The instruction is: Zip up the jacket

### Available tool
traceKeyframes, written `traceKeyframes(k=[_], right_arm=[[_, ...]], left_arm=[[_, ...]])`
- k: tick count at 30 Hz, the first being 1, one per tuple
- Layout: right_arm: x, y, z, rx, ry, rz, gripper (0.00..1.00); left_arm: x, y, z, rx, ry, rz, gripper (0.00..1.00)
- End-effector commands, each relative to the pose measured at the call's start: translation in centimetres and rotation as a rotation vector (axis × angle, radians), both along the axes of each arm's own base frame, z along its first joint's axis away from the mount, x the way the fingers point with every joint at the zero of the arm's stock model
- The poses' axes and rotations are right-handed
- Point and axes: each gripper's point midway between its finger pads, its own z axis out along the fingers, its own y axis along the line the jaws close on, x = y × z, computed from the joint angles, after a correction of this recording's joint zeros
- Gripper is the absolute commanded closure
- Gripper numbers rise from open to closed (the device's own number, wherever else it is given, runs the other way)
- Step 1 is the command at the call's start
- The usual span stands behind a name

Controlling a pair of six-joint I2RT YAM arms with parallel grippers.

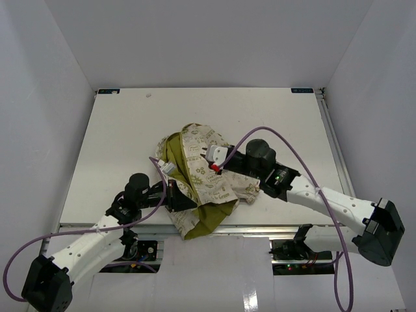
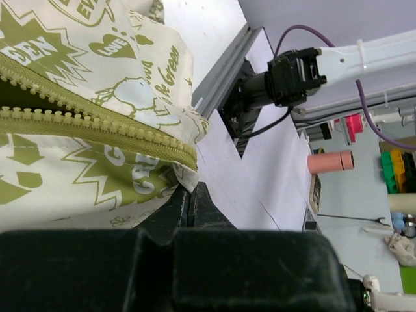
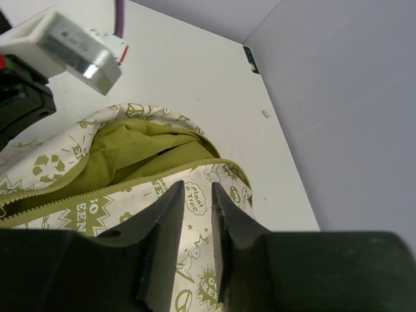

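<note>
The jacket point(image 1: 207, 179) lies crumpled on the table point(image 1: 117, 143), near the front edge and between the two arms. A green flap of it hangs over that edge.

The left gripper point(image 1: 174, 197) is at the jacket's near left side. In the left wrist view its fingers point(image 2: 195, 203) are pressed together on the cream hem, just below the end of the zipper point(image 2: 97, 123). The two rows of teeth meet at that end and part further along.

The right gripper point(image 1: 224, 170) reaches in from the right over the middle of the jacket. In the right wrist view its fingers point(image 3: 166, 218) stand narrowly apart, with a strip of printed cream fabric seen below between them, just beside the zipper's edge.

The jacket gapes open there. Inside the opening only the folded olive lining point(image 3: 140, 153) shows, bordered by the unjoined teeth. I cannot make out the zipper's slider in any view.
</note>
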Motion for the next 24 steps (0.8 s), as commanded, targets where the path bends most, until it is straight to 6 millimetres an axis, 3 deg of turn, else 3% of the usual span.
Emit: traceKeyframes(k=[1, 3, 5, 9, 14, 20, 22, 24], right_arm=[[-1.1, -1.0, 1.7, 0.029, 0.524, 0.141, 0.54], [0.4, -1.6, 0.3, -0.008, 0.709, 0.172, 0.46], [0.6, -1.6, -0.6, -0.041, 0.859, 0.239, 0.36], [-2.9, -2.4, -2.0, -0.084, 0.952, 0.478, 0.38], [-4.1, -3.1, -3.3, -0.111, 0.899, 0.528, 0.42], [-1.3, -3.5, -6.6, -0.093, 0.965, 0.225, 0.35], [-1.1, -3.5, -6.6, -0.056, 0.961, 0.184, 0.32], [-2.6, -3.1, -7.6, -0.062, 0.981, 0.220, 0.30]], left_arm=[[-1.2, -0.3, 1.9, -0.080, -0.110, -0.082, 1.00], [-1.3, -0.2, 1.9, -0.086, -0.118, -0.079, 1.00], [-1.4, -0.1, 2.0, -0.090, -0.122, -0.079, 1.00], [-1.9, -0.2, 2.2, -0.094, -0.121, -0.107, 1.00], [-1.9, -0.5, 1.8, -0.084, -0.106, -0.134, 1.00], [0.0, -0.3, 0.2, 0.018, -0.027, -0.038, 1.00], [-0.2, -0.1, -0.3, -0.002, 0.006, -0.012, 1.00], [-0.3, 0.1, -0.4, -0.011, -0.003, 0.009, 1.00]])
